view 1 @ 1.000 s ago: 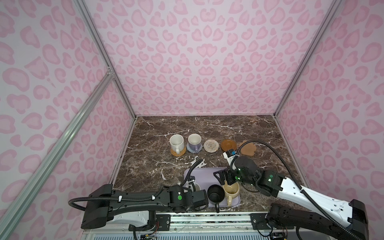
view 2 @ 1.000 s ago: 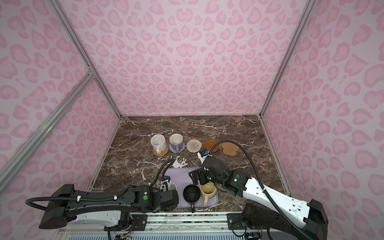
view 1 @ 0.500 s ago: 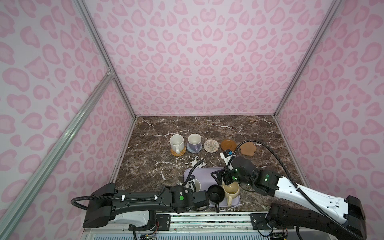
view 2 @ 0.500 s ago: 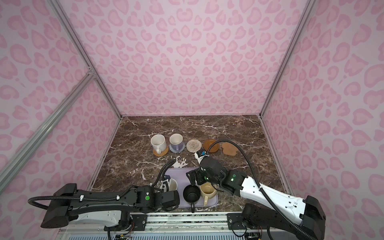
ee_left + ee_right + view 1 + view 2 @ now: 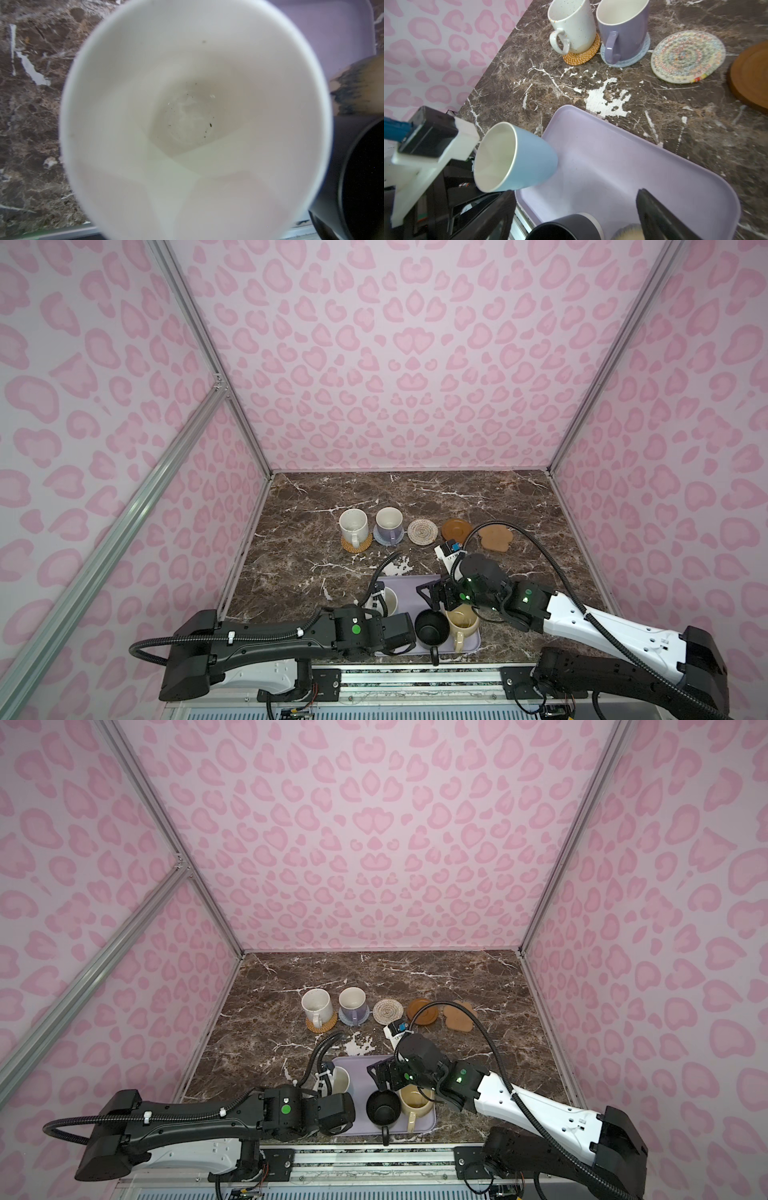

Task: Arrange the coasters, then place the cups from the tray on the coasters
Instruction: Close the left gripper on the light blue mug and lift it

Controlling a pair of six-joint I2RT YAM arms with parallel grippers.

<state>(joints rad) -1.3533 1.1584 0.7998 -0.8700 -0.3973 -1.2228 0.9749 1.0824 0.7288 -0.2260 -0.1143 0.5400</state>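
Left end effector (image 5: 385,610) clenched on the tilted blue cup (image 5: 529,158) at the tray (image 5: 633,166) left edge. Right end effector (image 5: 437,603) over the beige cup (image 5: 462,621), grip open. Tray floor between those cups holds the black mug.

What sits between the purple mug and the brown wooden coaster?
The cream woven coaster, bare, lies between the lavender mug and the brown wooden coaster, seen in both top views.

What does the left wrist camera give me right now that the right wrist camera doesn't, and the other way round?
Left wrist only: the bottom inside the blue mug, with dark specks. Right wrist only: that mug's blue wall, tilted at the edge of the tray; white mug on an orange coaster, lavender mug on a grey coaster; the empty cream coaster. Both: blue mug, black mug, tray, marble top.
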